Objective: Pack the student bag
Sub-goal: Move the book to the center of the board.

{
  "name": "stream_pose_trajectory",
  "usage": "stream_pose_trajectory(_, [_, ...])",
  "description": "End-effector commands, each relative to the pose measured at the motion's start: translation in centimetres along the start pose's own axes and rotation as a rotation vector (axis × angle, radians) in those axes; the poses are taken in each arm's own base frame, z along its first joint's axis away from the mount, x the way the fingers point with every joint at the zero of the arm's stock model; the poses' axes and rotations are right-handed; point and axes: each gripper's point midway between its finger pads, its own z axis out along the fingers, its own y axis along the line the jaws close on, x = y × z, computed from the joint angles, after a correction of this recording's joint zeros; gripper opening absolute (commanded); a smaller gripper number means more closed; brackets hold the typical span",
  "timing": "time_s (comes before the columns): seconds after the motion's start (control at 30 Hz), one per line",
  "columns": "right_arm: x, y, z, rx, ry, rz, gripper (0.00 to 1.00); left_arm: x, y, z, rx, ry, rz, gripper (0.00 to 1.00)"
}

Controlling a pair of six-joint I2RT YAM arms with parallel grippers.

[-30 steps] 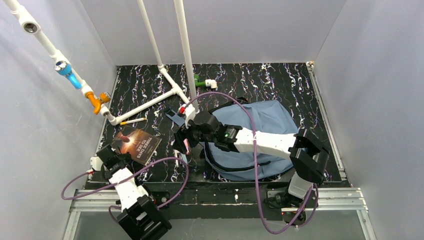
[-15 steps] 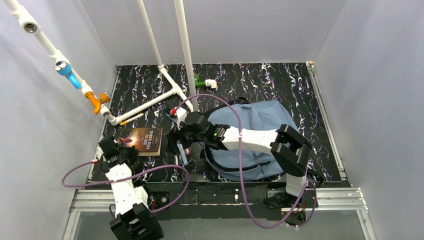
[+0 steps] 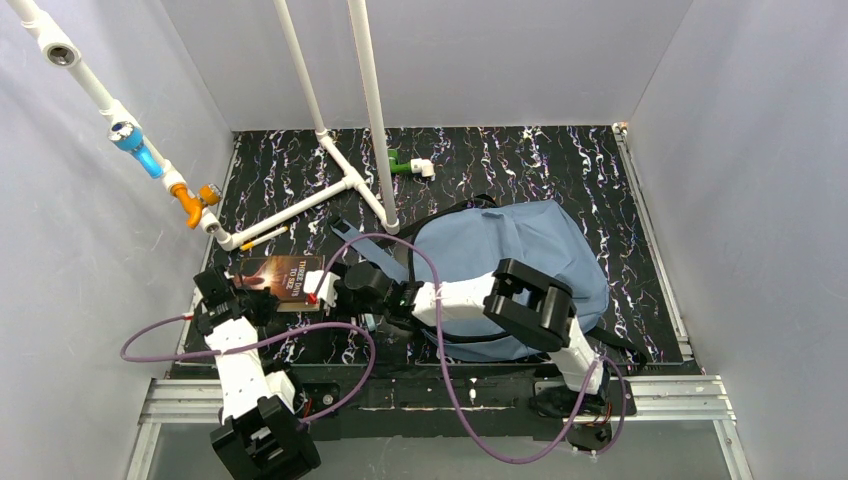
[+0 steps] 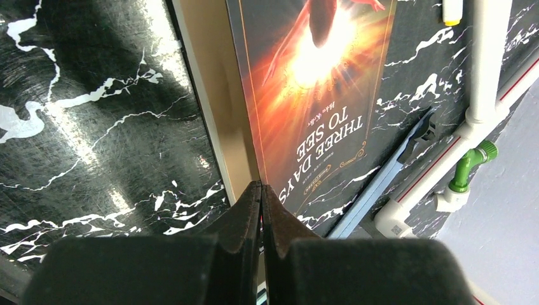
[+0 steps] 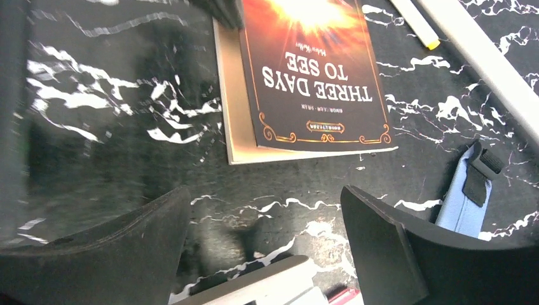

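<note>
From above, we see the large slate-blue fabric backpack (image 3: 540, 232) lying flat on the black marbled desk (image 3: 500, 160), at 3 o'clock from the dark paperback book with the glowing orange cover (image 3: 285, 277). The left gripper (image 3: 245, 292) is at the book's 9 o'clock edge and the right gripper (image 3: 330, 292) at its 3 o'clock edge.

In the left wrist view, the fingers (image 4: 241, 216) are clenched together at the book's edge. We cannot tell whether they pinch the cover.

In the right wrist view, the fingers (image 5: 381, 241) are spread wide, released, above the desk beside the book.

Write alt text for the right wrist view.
The right gripper, open wide, hangs over the black marbled table just short of a paperback titled Three Days to See, lying cover up. A blue bag strap lies to the right; a white pipe crosses the top right corner.
</note>
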Motion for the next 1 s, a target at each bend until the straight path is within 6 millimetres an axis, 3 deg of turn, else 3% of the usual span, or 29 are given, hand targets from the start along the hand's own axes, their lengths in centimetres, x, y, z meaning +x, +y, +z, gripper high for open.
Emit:
stream_pose_trajectory(0.0, [-1.6, -1.4, 2.1, 0.063, -0.103, -0.266, 0.93, 0.0, -1.1, -0.8, 0.014, 0.025, 0.026, 0.0])
stream_pose_trajectory(0.2, [-1.3, -2.6, 4.3, 0.153, -0.093, -0.373, 0.84, 0.0, -1.4, -0.9, 0.008, 0.035, 0.028, 0.0])
stream_pose_trajectory(0.43, [-0.2, -0.9, 6.0, 0.048, -0.068, -0.412, 0.82, -0.1, -1.6, -0.9, 0.003, 0.04, 0.034, 0.0])
stream_pose_trajectory(0.6, [0.0, -1.0, 7.0, 0.056, -0.065, -0.399, 0.79, 0.1, -1.4, -0.8, -0.003, 0.047, 0.032, 0.0])
stream_pose_trajectory(0.67, [-0.2, -1.3, 7.3, 0.07, -0.059, -0.391, 0.65, 0.1, -1.4, -0.8, -0.005, 0.048, 0.042, 0.0])
stream_pose_trajectory(0.77, [-0.6, -1.9, 7.2, 0.107, -0.063, -0.369, 0.31, 0.3, -1.1, -0.8, -0.013, 0.05, 0.039, 0.0])
stream_pose_trajectory(0.8, [-0.6, -2.1, 7.2, 0.119, -0.061, -0.363, 0.24, 0.4, -1.0, -0.7, -0.012, 0.053, 0.037, 0.0])
stream_pose_trajectory(0.87, [-1.0, -2.4, 7.0, 0.136, -0.065, -0.347, 0.12, 0.7, -0.8, -0.6, -0.016, 0.063, 0.033, 0.09])
stream_pose_trajectory(0.93, [-1.5, -2.6, 6.5, 0.144, -0.076, -0.326, 0.01, 1.1, -0.9, -0.6, 0.0, 0.086, 0.043, 0.38])
stream_pose_trajectory(0.97, [-1.8, -2.7, 6.2, 0.144, -0.083, -0.31, 0.01, 1.3, -1.0, -0.6, 0.005, 0.102, 0.046, 0.52])
